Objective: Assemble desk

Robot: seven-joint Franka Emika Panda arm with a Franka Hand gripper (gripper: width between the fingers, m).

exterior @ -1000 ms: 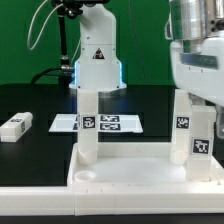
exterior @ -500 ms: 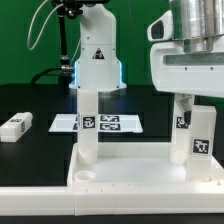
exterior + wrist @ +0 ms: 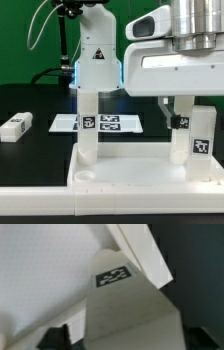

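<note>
The white desk tabletop (image 3: 125, 168) lies tray-like at the front of the table. One tagged white leg (image 3: 88, 125) stands upright in its corner at the exterior view's left. Two more legs (image 3: 201, 135) stand at the right, one behind the other. My gripper (image 3: 178, 104) hangs just over the right legs. In the wrist view the gripper (image 3: 128, 339) is open, its dark fingers (image 3: 55, 338) either side of a tagged leg (image 3: 125, 297). I see no contact with that leg. The tabletop rim (image 3: 140, 252) runs past it.
A loose white leg (image 3: 13, 126) lies on the black table at the exterior view's left. The marker board (image 3: 110, 122) lies behind the tabletop, before the robot base (image 3: 97, 60). A green wall backs the scene.
The gripper and its large white hand have moved toward the exterior view's left, now over the right legs. The legs and tabletop have not moved.
</note>
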